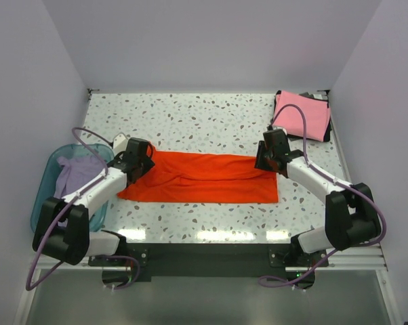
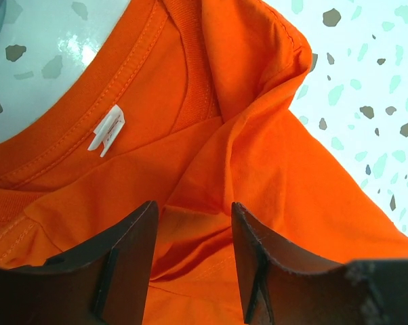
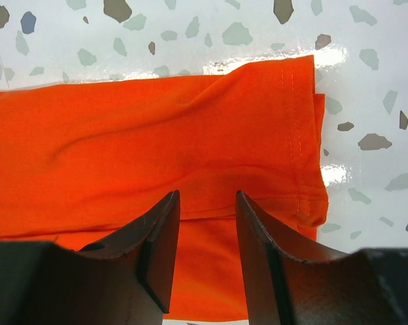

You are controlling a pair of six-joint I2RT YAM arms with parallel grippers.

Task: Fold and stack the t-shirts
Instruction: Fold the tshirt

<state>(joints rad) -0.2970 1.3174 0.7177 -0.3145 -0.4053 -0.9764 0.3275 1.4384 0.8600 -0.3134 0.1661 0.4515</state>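
At left, basin (image 1: 45,191) holding lavender shirt (image 1: 78,169), pink shirt (image 1: 302,115) back-right

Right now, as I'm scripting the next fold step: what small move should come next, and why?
Probably close the left hand on the collar end of the bright orange-red cloth t-shirt. It lies as a long narrow strip across the speckled white table; this hand and the right hand stand open over its ends, so a crosswise fold seems due.
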